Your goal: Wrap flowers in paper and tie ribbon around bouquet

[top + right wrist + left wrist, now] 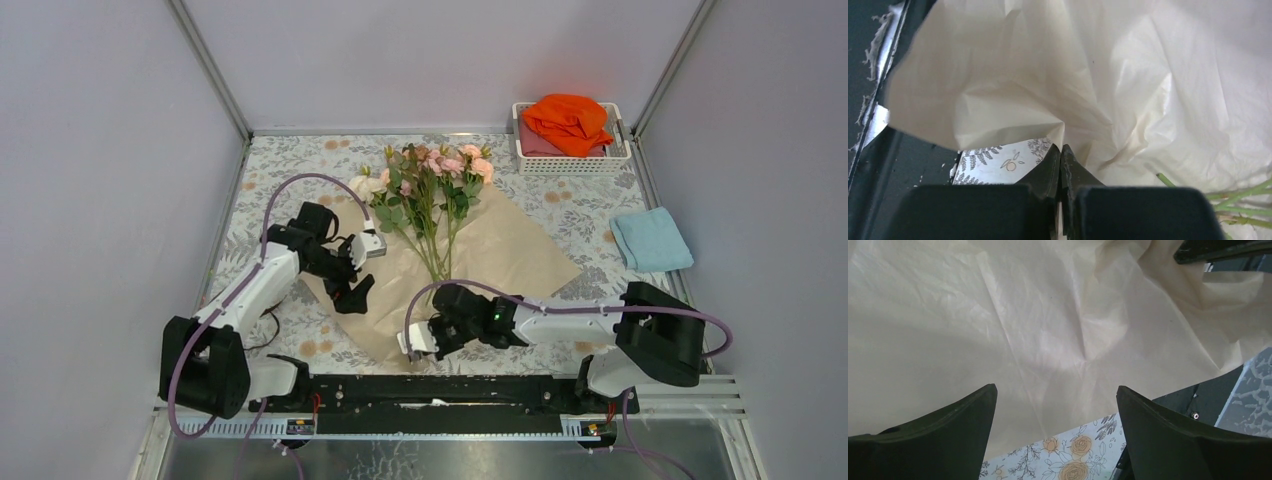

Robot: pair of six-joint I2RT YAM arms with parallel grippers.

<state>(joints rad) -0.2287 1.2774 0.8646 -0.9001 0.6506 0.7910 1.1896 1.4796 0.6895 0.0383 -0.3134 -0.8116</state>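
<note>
Paper (510, 255) lies spread on the table (285, 175), with the flowers (430, 190) along its middle, blooms far, stems pointing toward the near corner. The right pincer (415, 340) is pinched shut on that corner. The left pincer (362, 270) gapes wide above the left edge.

Sweeping across all three views now, and there's nothing to read: no lettering, number, label or brand shows anywhere (the bench cover (285, 170) carries printed flowers and leaves, no writing).
</note>
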